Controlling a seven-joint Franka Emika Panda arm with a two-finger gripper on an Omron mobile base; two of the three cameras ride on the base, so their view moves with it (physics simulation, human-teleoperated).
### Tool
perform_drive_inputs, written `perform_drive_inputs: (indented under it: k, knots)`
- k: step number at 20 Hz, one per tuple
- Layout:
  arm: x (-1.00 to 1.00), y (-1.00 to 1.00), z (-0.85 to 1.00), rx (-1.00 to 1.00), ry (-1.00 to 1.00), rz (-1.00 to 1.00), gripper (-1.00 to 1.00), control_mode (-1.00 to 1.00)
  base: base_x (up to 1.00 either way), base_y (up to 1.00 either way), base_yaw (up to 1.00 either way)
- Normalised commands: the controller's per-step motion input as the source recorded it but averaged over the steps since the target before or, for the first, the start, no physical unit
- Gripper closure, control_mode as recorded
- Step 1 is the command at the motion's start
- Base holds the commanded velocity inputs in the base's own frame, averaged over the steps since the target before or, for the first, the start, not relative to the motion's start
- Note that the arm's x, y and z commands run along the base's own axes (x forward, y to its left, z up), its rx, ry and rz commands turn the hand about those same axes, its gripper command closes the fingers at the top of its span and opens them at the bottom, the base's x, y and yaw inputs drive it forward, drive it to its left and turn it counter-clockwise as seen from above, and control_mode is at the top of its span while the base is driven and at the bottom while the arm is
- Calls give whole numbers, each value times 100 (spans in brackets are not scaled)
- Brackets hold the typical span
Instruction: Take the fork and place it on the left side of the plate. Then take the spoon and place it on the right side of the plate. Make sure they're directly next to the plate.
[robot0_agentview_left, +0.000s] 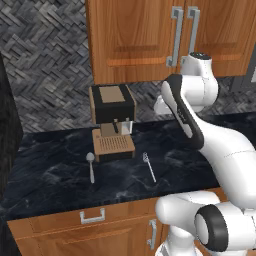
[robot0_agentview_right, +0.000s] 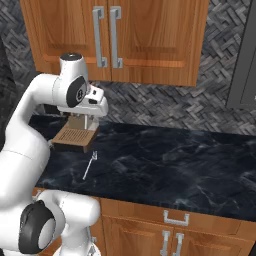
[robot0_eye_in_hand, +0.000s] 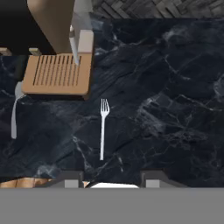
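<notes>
Fork: we see it slim and silvery-white, flat on the dark marble counter, tines toward 12 o'clock.
Spoon: at the fork's 9 o'clock, bowl partly hidden behind the coffee machine's tray.
Gripper: we see its tips apart, holding nothing.

- Slim silvery spoon: bowl partly tucked behind wooden slatted drip tray, hand view.
- Black-and-wood coffee machine: mostly hidden behind white arm, 9 o'clock, right base view.
</notes>
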Motion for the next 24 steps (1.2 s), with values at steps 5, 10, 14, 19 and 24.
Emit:
perform_drive_inputs:
  k: [5,10,14,19,24]
  knots:
    - [-21,24,-34,-3,4,0,-100,-100,0,0,0]
    - [-36,100,-100,-24,3,0,-100,-100,0,0,0]
    - [4,55,-99,-6,23,0,-100,-100,0,0,0]
    - [28,-15,-63,7,36,0,-100,-100,0,0,0]
    - [34,-29,-34,6,20,0,-100,-100,0,0,0]
